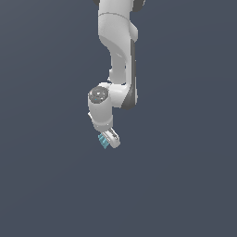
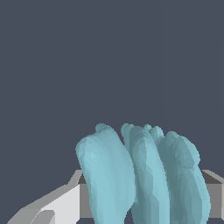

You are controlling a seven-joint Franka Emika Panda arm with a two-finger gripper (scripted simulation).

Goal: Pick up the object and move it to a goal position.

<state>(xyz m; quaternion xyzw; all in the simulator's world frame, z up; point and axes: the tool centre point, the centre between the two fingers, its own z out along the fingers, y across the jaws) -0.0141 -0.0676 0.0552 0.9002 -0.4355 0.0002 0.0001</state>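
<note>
Object (image 2: 140, 175), teal and ridged, sits clamped in the tool (image 1: 108, 141), which is closed on it. The carry step seems in hand; next comes travel toward the goal, but no goal marker shows. The flat grey counter (image 1: 41, 185) shows no edges, so its height above the counter is unclear.

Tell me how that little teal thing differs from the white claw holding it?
The ridged teal object is light teal; the gripper is white. The object is somewhat smaller than the gripper. The object is lumpy with rounded parallel ridges; the gripper looks smooth and blocky. Both hang together at the arm's tip.
</note>
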